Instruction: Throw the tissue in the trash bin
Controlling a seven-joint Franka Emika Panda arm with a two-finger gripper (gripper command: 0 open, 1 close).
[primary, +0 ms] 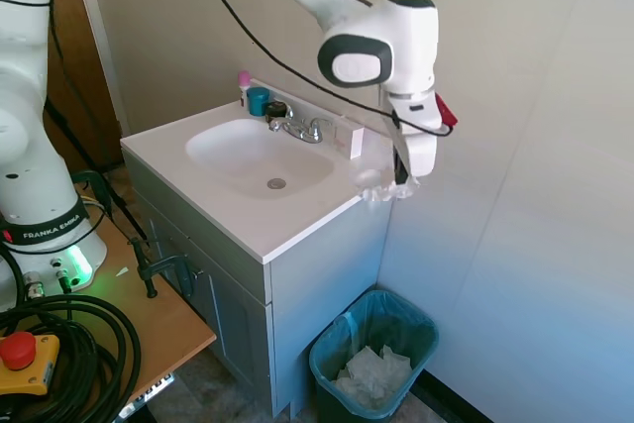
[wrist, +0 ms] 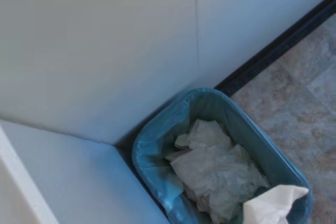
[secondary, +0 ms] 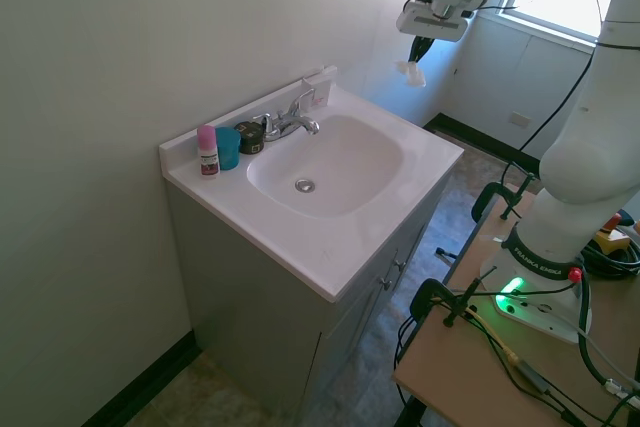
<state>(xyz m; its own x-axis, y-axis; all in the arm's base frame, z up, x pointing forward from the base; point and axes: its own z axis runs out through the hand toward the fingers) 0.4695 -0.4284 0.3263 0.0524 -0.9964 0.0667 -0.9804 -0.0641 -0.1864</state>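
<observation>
The pincer [primary: 399,183] hangs in the air just past the corner of the white vanity top [primary: 297,230], closed on the small crumpled white paper tissue [primary: 373,185], which dangles from its tips; the second exterior view shows the same wad pinched high above the floor. Directly below, beside the grey cabinet [primary: 322,294] and against the wall, stands the dark teal rectangular plastic trash bin [primary: 337,369] with its translucent blue-green liner, and inside it lies a heap of crumpled white tissues [primary: 374,373]. The step in hand looks like the release — the carry seems all but done. To do it well, check the line-up first: in the wrist view the bin's opening [wrist: 157,145] fills the lower middle and the held wad shows at the bottom edge toward the near right corner of the rim, so the drop point may sit close to that edge. A light wad can drift or glance off the rim, so I would shift a touch toward the bin's middle and lower the arm before parting the fingers fully — a clean wide opening, so the paper does not cling to one pad.
</observation>
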